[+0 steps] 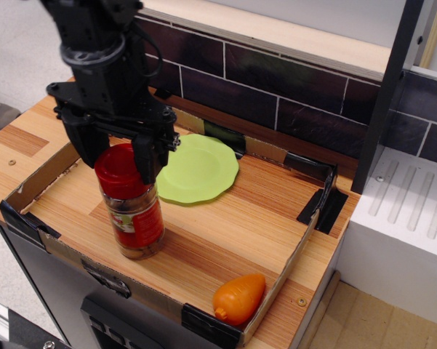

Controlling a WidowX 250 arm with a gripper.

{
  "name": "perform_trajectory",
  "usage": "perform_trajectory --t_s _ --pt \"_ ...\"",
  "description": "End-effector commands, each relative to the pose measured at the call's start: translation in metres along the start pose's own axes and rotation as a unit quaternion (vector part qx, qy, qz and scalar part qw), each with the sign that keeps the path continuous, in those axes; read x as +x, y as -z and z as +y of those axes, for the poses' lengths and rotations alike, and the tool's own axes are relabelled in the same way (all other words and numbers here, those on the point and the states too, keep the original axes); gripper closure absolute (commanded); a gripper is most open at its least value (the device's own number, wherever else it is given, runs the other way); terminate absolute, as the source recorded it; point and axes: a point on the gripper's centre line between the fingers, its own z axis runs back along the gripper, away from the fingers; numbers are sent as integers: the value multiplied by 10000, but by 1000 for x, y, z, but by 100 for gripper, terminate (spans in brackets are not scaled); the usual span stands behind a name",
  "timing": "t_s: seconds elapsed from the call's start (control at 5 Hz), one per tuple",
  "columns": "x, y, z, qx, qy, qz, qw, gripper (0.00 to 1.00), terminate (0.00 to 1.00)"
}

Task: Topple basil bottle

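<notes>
In the single camera view, the black gripper [118,161] comes down from the upper left of the frame, its two fingers [147,156] spread wide and set on either side of the red lid of the basil bottle [131,211]. One finger stands in front of the lid's right edge and the other at its left. The jaws look released rather than clenched, though whether either finger actually touches the lid cannot be told from this angle.

The basil bottle stands in the left-centre of the frame, on the wooden floor of a shallow cardboard tray [291,265], near the tray's front wall. It is a clear jar with brownish contents and a red-and-white label, and it leans slightly, its top tipped toward the left of the picture (the base still sits on the wood).

Just behind and to the right of the bottle lies a lime-green plate [200,171] with a scalloped rim, flat on the tray floor; the gripper's right finger overlaps its left edge in the picture. At the lower centre, in the tray's front right corner, an orange carrot toy [240,297] lies on its side, well apart from the bottle.

The tray rests on a wooden counter [18,142]. Behind it, across the upper part of the frame, runs a dark tiled wall [276,87]. At the right edge stands a white ribbed unit [411,211].
</notes>
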Motion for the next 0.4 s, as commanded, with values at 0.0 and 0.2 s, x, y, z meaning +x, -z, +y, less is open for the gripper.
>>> perform_trajectory --t_s 0.0,0.2 --pt "7 -5 -5 -123 -1178 -705 9905 100 0" --pt "7 -21 -19 -687 -2584 -303 9631 100 0"
